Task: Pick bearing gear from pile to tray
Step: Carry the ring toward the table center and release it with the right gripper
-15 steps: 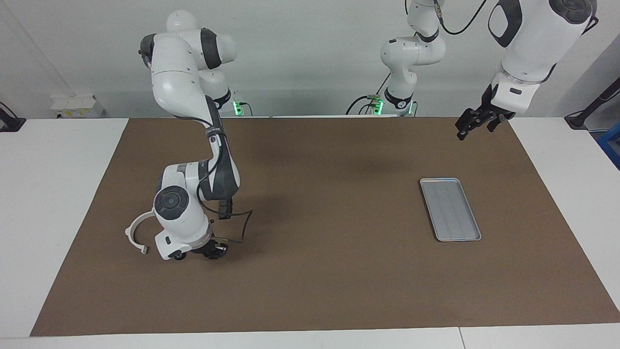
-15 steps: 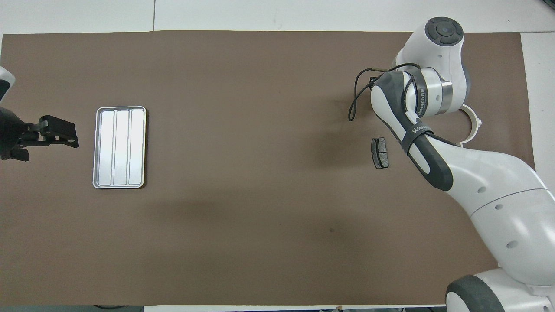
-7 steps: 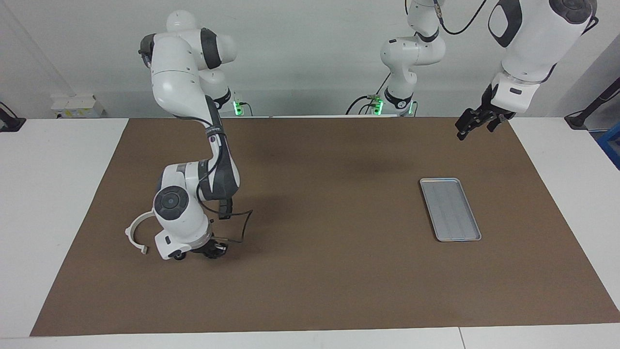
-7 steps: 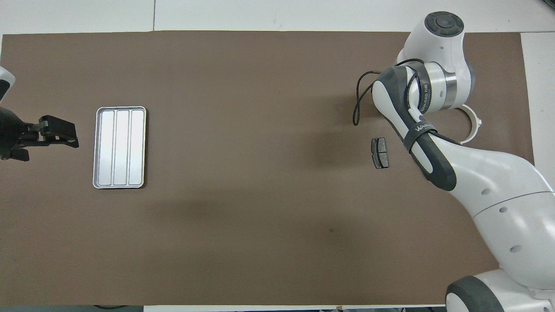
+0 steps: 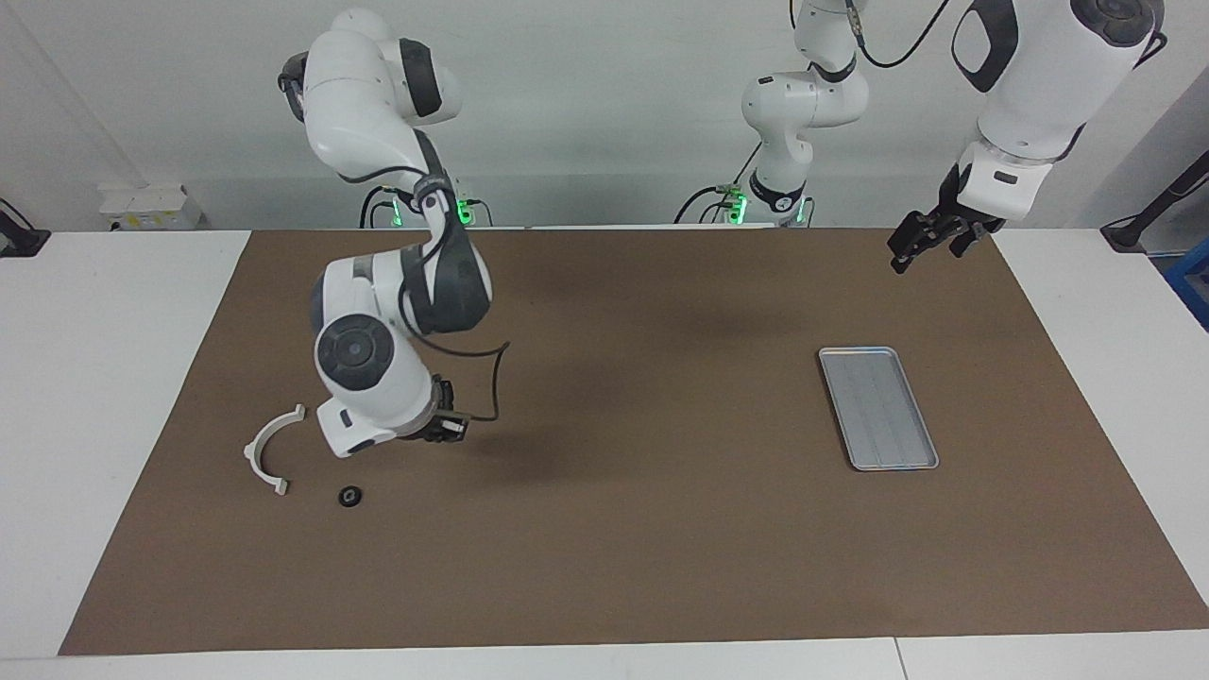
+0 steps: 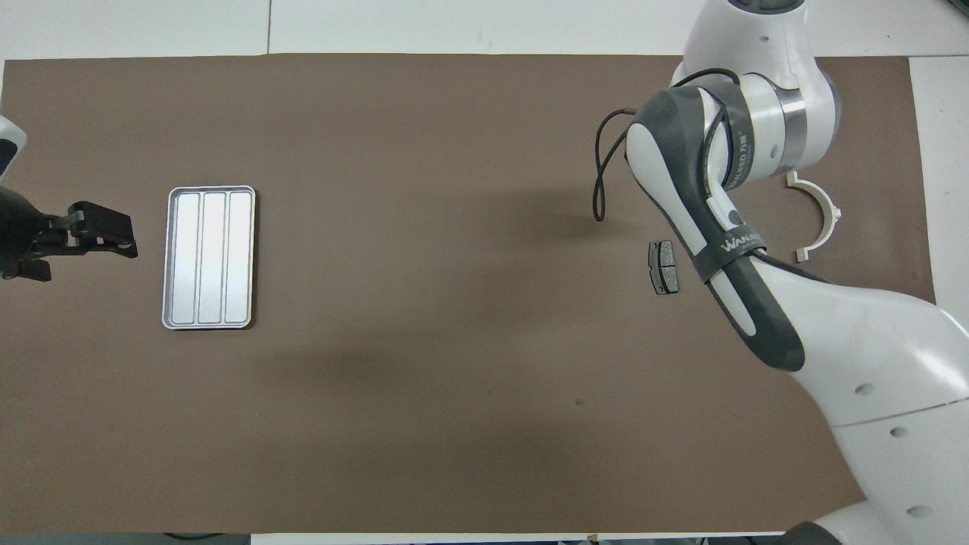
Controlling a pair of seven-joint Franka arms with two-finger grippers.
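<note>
Small black round gear (image 5: pixel 350 496) lies on the mat just beside the white bracket (image 5: pixel 269 451), at the right arm's end. Likely light, stiff, slippery: pinch across its rim. Right gripper (image 5: pixel 444 427) hangs above the mat, fingers unreadable. Left gripper (image 5: pixel 924 238) waits near the tray (image 5: pixel 877 407), fingers open.

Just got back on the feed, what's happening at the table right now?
The right arm's pincer is up in the air over the brown mat, near the white curved plastic bracket and the small black round piece lying on the mat. The ribbed silver-grey metal tray holds nothing. The left arm's pincer waits beside it.
</note>
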